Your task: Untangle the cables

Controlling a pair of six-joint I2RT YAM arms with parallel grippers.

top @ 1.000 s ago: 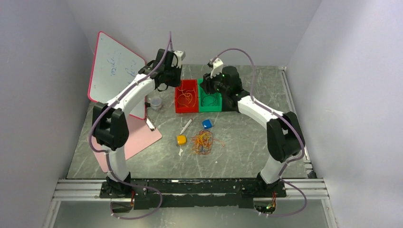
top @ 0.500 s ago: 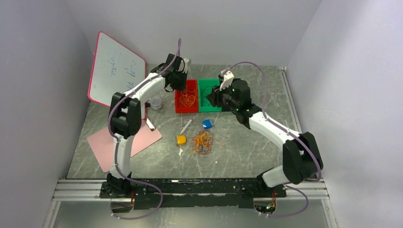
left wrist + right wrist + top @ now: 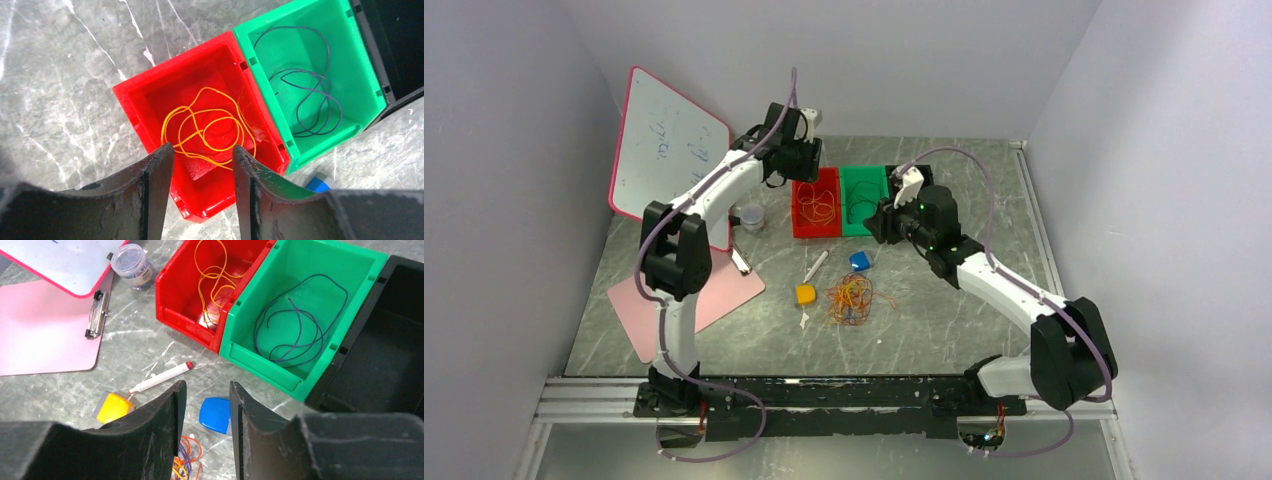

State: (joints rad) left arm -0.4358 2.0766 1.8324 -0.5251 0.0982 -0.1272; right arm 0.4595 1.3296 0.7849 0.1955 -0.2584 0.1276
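Hovering left gripper [image 3: 202, 149] part-open, empty, above yellow cable [image 3: 210, 110]; right gripper [image 3: 206, 386] part-open, empty.

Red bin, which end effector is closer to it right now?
Left. The left end effector hangs directly over the red bin; the right end effector is in front of the green bin beside it.

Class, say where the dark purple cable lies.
Right wrist view, upper right: the dark purple cable lies coiled in the green bin, between the red bin and the black bin.
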